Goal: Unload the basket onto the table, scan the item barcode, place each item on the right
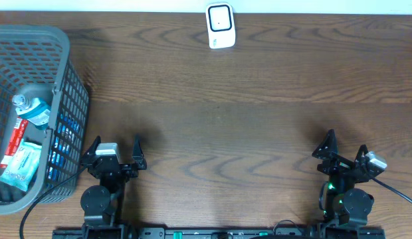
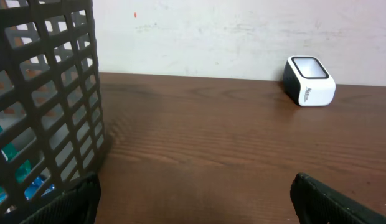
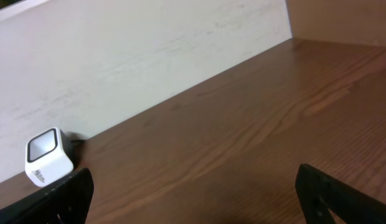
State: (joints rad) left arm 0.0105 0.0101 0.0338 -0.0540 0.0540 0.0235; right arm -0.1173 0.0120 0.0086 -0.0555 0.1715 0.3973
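Our left gripper (image 1: 117, 145) and right gripper (image 1: 345, 146) both have their fingers (image 2: 330, 200) spread wide and hold nothing. They sit at the near edge of a dark wood-grain table (image 1: 246, 119) that runs back to a pale, scuffed wall (image 2: 230, 37). The items, a bottle (image 1: 30, 109), a red packet (image 1: 14, 139) and a pale blue pouch (image 1: 21, 166), lie in the grey mesh basket (image 1: 70, 93) just beside the left gripper and well apart from the right, while the white scanner (image 1: 220, 26) stands at the far edge between the arms. The basket is cut off at the left, we can make out no barcode, and the blue shapes behind its mesh may be more packets.
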